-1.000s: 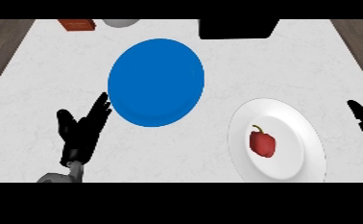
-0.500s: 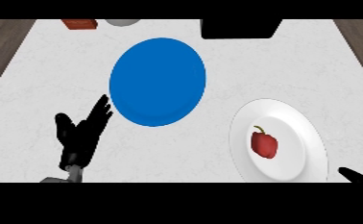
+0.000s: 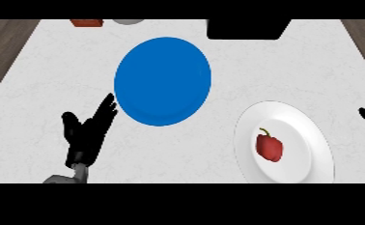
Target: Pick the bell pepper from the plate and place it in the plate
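A red bell pepper (image 3: 269,147) with a green stem lies on the white plate (image 3: 303,127) at the lower right. The blue plate (image 3: 162,80) sits bare in the middle of the counter. My left hand (image 3: 87,133) rests open at the lower left, its fingers pointing up toward the blue plate's left rim without touching it. Of my right hand (image 3: 361,114) only a small black sliver shows at the right edge, just right of the white plate and apart from the pepper.
At the counter's back edge stand a black block (image 3: 248,28), a red-brown object (image 3: 87,22) and a grey object (image 3: 127,21). Wooden floor shows past the counter's left and right edges.
The right hand's sliver has shifted along the right edge: mid-height, then the lower corner, now mid-height again. The left hand, pepper and plates have stayed put.
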`<control>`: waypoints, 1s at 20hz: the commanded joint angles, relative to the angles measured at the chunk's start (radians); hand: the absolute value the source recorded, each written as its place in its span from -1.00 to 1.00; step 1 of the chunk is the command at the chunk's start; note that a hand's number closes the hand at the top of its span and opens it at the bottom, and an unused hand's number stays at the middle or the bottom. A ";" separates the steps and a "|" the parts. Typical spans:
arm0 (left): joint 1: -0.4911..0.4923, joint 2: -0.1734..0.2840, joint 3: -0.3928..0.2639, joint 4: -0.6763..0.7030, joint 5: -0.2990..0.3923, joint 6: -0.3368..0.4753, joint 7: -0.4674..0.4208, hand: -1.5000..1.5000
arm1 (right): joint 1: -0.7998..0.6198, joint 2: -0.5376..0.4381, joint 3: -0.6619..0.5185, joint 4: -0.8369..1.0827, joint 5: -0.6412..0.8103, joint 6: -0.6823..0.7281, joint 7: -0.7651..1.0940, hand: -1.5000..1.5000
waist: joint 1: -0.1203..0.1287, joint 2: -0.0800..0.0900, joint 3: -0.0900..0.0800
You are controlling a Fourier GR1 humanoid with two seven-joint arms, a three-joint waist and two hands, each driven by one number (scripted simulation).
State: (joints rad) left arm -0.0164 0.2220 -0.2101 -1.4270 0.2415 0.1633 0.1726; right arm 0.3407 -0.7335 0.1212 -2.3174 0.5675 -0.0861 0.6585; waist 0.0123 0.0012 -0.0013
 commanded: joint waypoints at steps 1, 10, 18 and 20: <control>-0.012 -0.011 0.015 0.018 0.013 -0.003 0.039 0.00 | -0.079 0.045 0.172 -0.023 0.175 0.082 0.185 -1.00 | 0.000 0.001 0.000; 0.088 -0.035 -0.021 -0.071 -0.040 0.012 0.047 0.00 | -0.276 0.257 0.332 0.202 0.331 0.175 0.312 -1.00 | -0.006 -0.002 0.001; 0.036 -0.065 0.012 -0.064 -0.067 0.006 0.079 0.00 | -0.264 0.396 0.377 0.314 0.399 0.143 0.253 -1.00 | -0.012 -0.002 0.002; 0.025 -0.087 0.010 0.004 -0.103 0.011 0.039 0.00 | -0.281 0.392 0.332 0.328 0.395 0.171 0.232 -1.00 | -0.013 -0.001 0.001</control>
State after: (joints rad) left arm 0.0174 0.1795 -0.1784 -1.4502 0.1847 0.1438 0.1952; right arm 0.0554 -0.3719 0.4694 -2.0333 0.9341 0.0928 0.9253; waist 0.0025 -0.0038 0.0037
